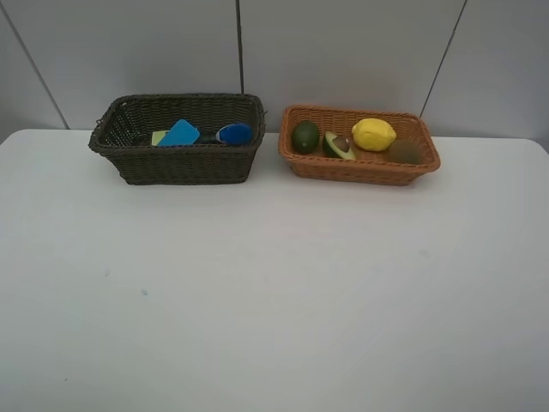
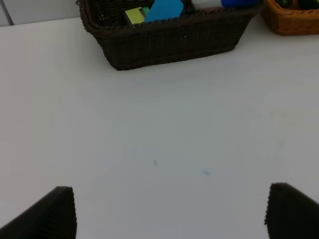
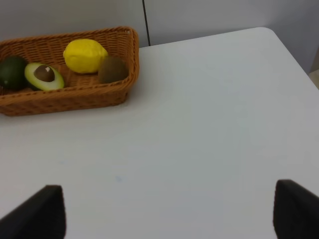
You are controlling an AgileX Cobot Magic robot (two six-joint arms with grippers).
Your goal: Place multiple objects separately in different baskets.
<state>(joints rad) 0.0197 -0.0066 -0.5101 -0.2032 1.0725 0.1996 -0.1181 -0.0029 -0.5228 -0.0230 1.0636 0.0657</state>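
The sorting is judged complete: fruit is held in the orange-tan basket [image 1: 359, 166] at one o'clock, bottles in the dark brown basket [image 1: 176, 163] at eleven, while left gripper [image 2: 169, 211] and right gripper [image 3: 169, 214] are spread apart, empty, over the desk [image 1: 274, 292].

Soft even overhead light, bright white bench [image 1: 274, 283] slightly washed out, faint shadows beneath baskets, mild overall softness, no glare

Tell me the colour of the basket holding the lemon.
Orange-tan wicker basket, with the yellow lemon inside; the right wrist view shows it best.
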